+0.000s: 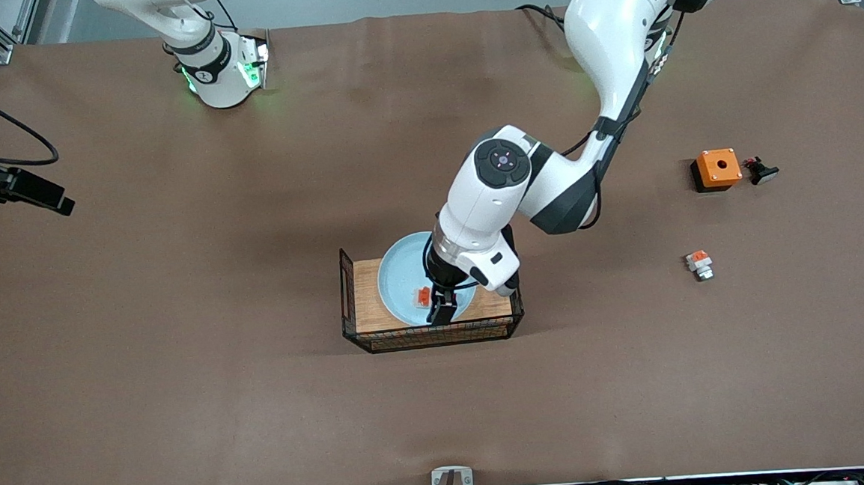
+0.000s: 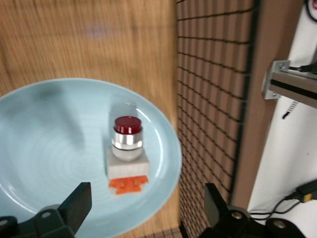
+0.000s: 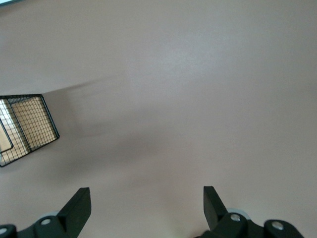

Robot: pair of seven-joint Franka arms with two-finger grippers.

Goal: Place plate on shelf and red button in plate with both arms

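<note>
Release looks done: red button stands on the plate in the wire basket at frame centre, left hand wide open and empty above it (lift straight up, avoid nudging), right hand open, waiting over bare counter.

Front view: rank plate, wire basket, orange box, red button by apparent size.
1. wire basket
2. plate, partly covered by the left arm
3. orange box
4. red button, on the plate beside the left end effector; smallest.
</note>
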